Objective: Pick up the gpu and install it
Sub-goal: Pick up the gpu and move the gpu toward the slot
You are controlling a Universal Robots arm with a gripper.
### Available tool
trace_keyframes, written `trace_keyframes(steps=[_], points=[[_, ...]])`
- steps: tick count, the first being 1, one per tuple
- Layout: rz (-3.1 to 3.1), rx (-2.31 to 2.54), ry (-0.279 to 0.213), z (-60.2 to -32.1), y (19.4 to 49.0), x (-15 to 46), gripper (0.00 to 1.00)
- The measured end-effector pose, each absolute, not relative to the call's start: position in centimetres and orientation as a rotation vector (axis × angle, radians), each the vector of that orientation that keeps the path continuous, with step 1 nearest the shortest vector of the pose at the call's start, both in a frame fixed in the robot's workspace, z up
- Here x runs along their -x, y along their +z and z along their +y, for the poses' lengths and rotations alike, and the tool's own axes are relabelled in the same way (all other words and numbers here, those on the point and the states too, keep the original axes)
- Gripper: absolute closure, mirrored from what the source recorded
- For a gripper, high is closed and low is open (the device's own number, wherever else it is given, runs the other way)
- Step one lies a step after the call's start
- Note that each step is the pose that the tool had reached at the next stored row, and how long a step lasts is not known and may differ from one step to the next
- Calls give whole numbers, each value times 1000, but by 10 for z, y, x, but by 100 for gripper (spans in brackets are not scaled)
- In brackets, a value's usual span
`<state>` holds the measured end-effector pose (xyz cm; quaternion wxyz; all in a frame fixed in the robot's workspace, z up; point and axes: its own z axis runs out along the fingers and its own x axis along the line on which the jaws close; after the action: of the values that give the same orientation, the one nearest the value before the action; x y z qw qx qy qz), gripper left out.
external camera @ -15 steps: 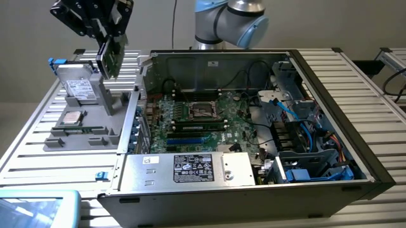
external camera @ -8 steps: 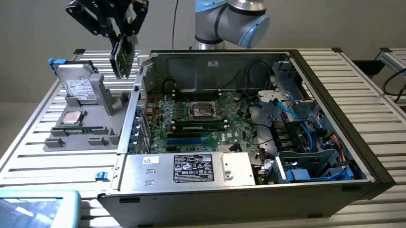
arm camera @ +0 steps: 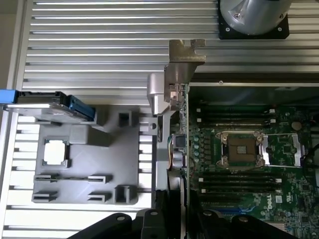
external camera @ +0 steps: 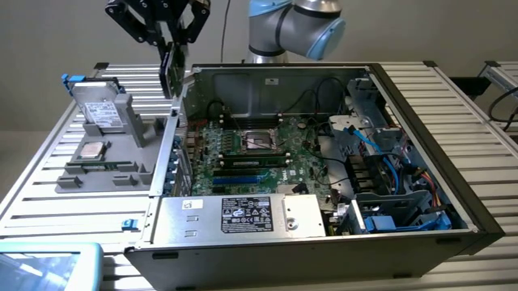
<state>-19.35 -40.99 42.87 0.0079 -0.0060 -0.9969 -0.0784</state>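
My gripper (external camera: pixel 171 37) hangs high at the exterior view's left, shut on the gpu (external camera: pixel 171 71). The card hangs on edge below the black fingers, over the left wall of the open computer case (external camera: pixel 179 121) and clear of it. The wrist view looks down along the gpu (arm camera: pixel 178 149), seen edge-on, with its silver end bracket (arm camera: pixel 182 62) at the far end. There the gripper (arm camera: pixel 172 216) clamps the near end of the card. The motherboard (external camera: pixel 251 151) lies on the case floor, to the right of the card.
A grey holder (external camera: pixel 105 163) left of the case carries a silver drive (external camera: pixel 104 112) and a processor chip (external camera: pixel 93 150). The power supply (external camera: pixel 242 215) fills the case's front. Blue cables (external camera: pixel 372 145) and drive bays crowd its right side. The arm's base (external camera: pixel 283 30) stands behind the case.
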Motion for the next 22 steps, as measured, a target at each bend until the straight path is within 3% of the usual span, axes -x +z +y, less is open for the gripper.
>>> trace_keyframes(steps=[22], points=[[-3089, 22, -243, -415, 432, 101, 72]])
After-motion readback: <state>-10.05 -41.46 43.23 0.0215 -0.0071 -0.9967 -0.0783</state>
